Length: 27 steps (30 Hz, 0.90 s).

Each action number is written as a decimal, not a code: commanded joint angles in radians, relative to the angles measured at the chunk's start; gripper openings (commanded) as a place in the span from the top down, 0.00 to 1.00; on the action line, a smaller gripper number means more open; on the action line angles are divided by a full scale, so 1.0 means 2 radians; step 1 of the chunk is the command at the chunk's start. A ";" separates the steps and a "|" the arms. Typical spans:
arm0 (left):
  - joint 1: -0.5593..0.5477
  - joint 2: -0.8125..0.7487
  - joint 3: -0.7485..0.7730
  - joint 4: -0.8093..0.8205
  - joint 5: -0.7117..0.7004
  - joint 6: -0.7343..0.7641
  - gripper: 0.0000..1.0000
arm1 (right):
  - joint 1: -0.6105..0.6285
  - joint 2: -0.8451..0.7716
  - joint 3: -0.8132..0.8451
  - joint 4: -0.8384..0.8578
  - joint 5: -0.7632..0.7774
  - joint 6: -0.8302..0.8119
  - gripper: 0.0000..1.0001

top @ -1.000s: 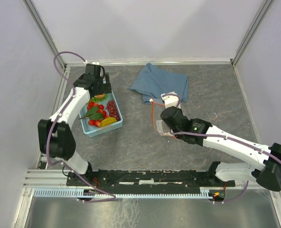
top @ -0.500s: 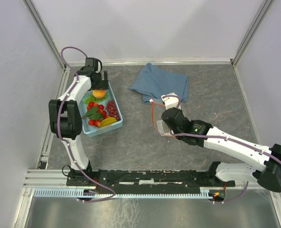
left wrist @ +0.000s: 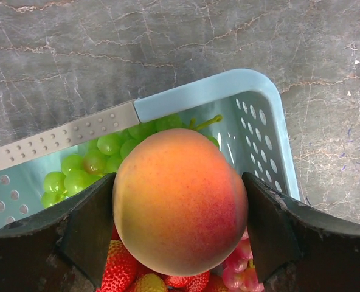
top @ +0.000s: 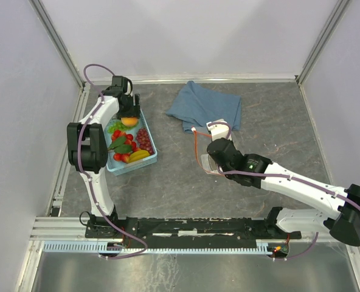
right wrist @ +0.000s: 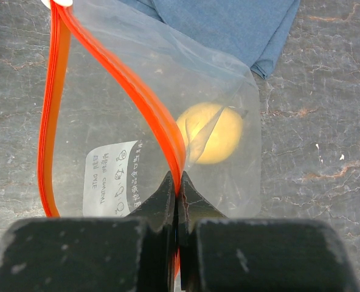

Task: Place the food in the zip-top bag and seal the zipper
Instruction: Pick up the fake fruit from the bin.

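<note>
Fruit-packing scene on a grey stone-patterned surface (top: 180, 188), shown from above and from both wrists. At the left, a light blue basket (top: 135, 168) holds toy produce: green grapes (left wrist: 101, 161), strawberries (left wrist: 116, 274) and a banana (top: 138, 156). Left jaws reach into the far end of the basket and stand wide, one on each side of a peach (left wrist: 180, 201). Both pads (left wrist: 89, 234) appear to lie against its skin, so it looks gripped, though whether it is lifted clear of the other fruit cannot be told. Judging by the task, this grip is meant to carry the peach over to the bag

Well apart to the right, near the middle of the surface, lies the zip-top bag (right wrist: 186, 73), just in front of a folded blue cloth (top: 204, 106). Right jaws are fully closed, pinching one lip of the red-orange zipper (right wrist: 53, 121). The other lip bows away, so the mouth gapes in a loop, probably to keep it open for the next piece. A round yellow fruit (right wrist: 211, 134) already sits inside, beside a printed label (right wrist: 114, 176). Zipper is not yet sealed, and most food is in the basket
</note>
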 commanded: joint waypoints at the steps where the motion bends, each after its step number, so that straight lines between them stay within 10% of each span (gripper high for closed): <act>1: 0.000 -0.040 0.009 0.000 0.016 0.012 0.33 | 0.000 -0.001 0.007 0.011 0.009 0.001 0.98; 27: -0.056 -0.386 -0.271 0.122 0.158 -0.162 0.37 | 0.000 0.000 0.038 -0.007 -0.005 0.036 0.98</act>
